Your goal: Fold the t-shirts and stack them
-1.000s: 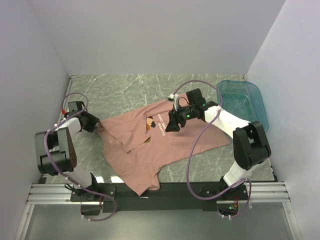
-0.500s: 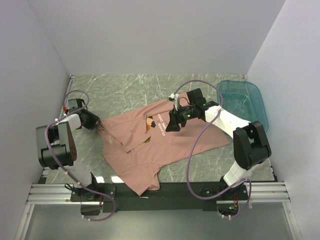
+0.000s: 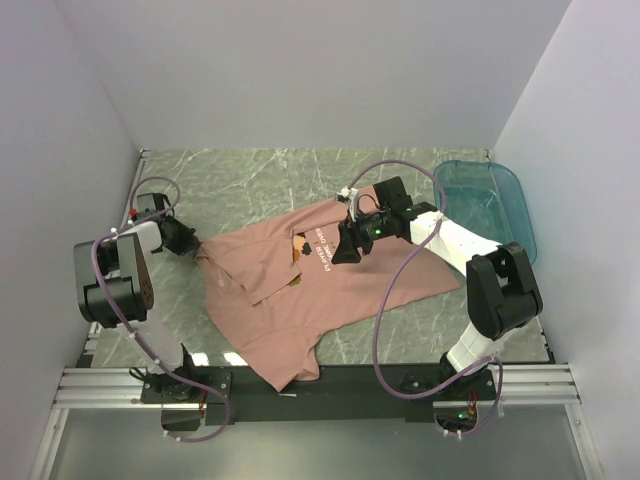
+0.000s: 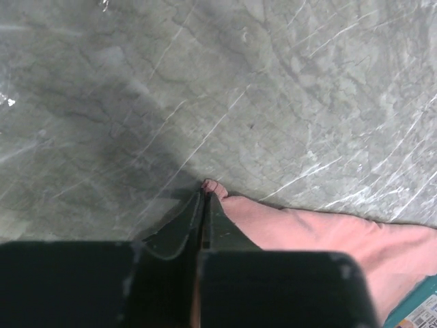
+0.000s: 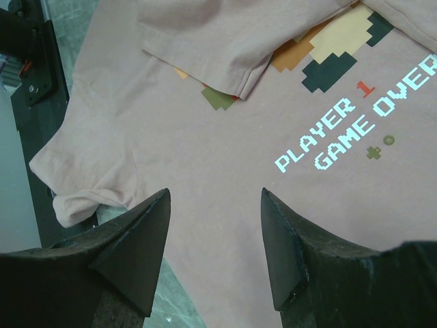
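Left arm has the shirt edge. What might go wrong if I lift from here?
1. The left gripper has its jaws shut on only the very tip of the t-shirt; it may slip out.
2. The right gripper hangs open above the print, holding nothing, so a pull may drag the whole shirt.
3. A sleeve reaches onto the black rail and might snag.

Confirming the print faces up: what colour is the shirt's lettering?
Pale mint-white lettering on the dusty-pink t-shirt, its 1 red; clearest in the right wrist view.
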Available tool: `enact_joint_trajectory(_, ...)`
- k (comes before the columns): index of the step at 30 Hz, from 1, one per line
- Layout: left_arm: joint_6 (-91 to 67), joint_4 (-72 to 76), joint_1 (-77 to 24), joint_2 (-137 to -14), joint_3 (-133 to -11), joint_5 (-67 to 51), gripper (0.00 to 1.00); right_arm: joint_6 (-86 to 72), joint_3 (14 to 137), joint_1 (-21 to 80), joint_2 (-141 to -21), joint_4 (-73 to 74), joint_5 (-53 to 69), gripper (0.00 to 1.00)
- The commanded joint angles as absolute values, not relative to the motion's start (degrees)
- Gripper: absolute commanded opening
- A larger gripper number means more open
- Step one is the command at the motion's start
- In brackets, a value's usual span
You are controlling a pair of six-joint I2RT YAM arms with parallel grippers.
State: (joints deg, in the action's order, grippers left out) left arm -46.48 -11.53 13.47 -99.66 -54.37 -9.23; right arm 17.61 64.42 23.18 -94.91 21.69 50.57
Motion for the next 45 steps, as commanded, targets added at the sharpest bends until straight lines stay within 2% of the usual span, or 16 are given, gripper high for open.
enact_joint_trajectory(1,-44.74,-12.04,14.06,-100.46,-56.51,-9.15,0.00,18.19,65.92,22.41,-92.72,21.80,52.03,0.62)
enact_joint_trajectory(7,-43.95,-13.53,16.08,-100.63,-60.02,-5.10,0.00,18.28,66.09,21.97,-92.64,22.06,52.47,0.62)
enact_joint_trajectory(16,-42.19,-19.24,16.79,-112.75,-77.40,-3.43,0.00,19.33,66.80,20.48,-92.81,23.73,49.23,0.63)
enact_joint_trajectory(25,-40.96,-24.60,16.79,-125.76,-95.07,-2.90,0.00,12.48,70.48,15.30,-95.70,22.68,29.37,0.59)
enact_joint_trajectory(28,-40.78,-25.40,17.05,-127.44,-98.42,-2.99,0.00,8.10,74.69,14.24,-99.38,22.50,21.40,0.60)
enact_joint_trajectory(29,-40.69,-25.75,17.05,-127.70,-99.05,-2.99,0.01,6.87,79.49,14.15,-101.14,23.81,19.88,0.60)
enact_joint_trajectory(32,-40.34,-25.75,17.75,-127.62,-100.28,-4.30,0.16,1.24,91.26,12.92,-110.63,29.87,18.37,0.60)
enact_joint_trajectory(33,-40.17,-25.40,17.93,-127.01,-99.76,-4.22,0.31,-1.73,94.19,12.22,-115.35,32.67,18.80,0.59)
enact_joint_trajectory(36,-39.55,-22.69,18.81,-122.10,-97.65,-3.78,0.50,-6.04,103.61,11.60,-121.01,35.59,18.20,0.58)
enact_joint_trajectory(39,-39.64,-20.14,20.12,-114.89,-93.62,-3.52,0.60,-10.00,105.64,10.64,-124.10,32.45,15.57,0.59)
enact_joint_trajectory(45,-40.87,-12.75,22.06,-99.34,-78.61,-10.27,0.68,-13.71,107.40,8.09,-126.12,31.46,8.26,0.61)
